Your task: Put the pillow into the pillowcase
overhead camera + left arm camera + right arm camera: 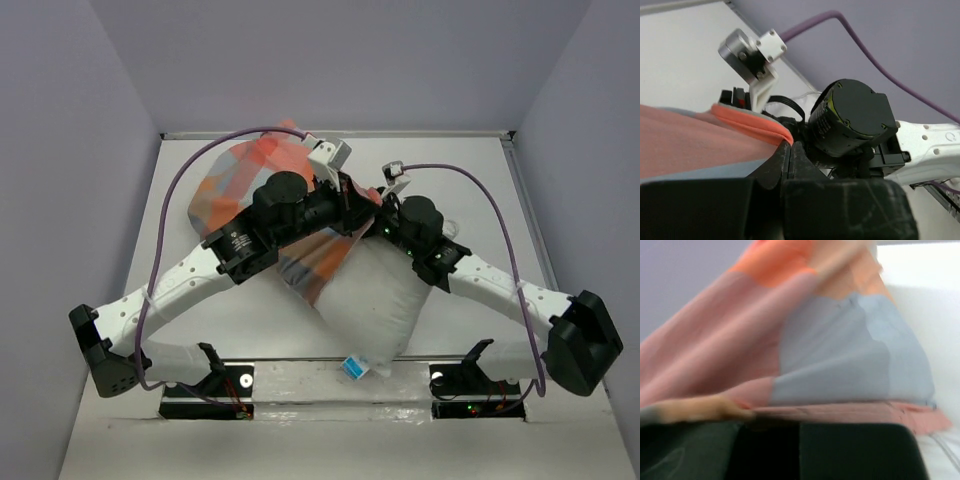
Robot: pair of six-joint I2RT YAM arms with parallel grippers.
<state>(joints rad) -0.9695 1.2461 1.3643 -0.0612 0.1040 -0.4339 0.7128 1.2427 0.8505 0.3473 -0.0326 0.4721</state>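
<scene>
The white pillow [372, 300] lies at the table's middle, its blue tag [355, 368] toward the near edge. The checked pillowcase [238, 178] is bunched behind it, and part of it drapes over the pillow's far end. My left gripper [347, 197] is shut on the pillowcase's orange hem [752, 125], which enters its closed jaws [789, 145]. My right gripper [384, 216] sits right beside the left one. In the right wrist view the pillowcase [830, 350] fills the blurred frame, its peach hem runs into the right gripper [772, 415], and the jaws are closed on it.
Purple cables [180, 180] loop from both arms over the table's back half. The right arm's black wrist motor [850, 120] and the right arm's wrist camera [747, 50] sit close in front of the left gripper. Grey walls [90, 140] enclose the white table [200, 320].
</scene>
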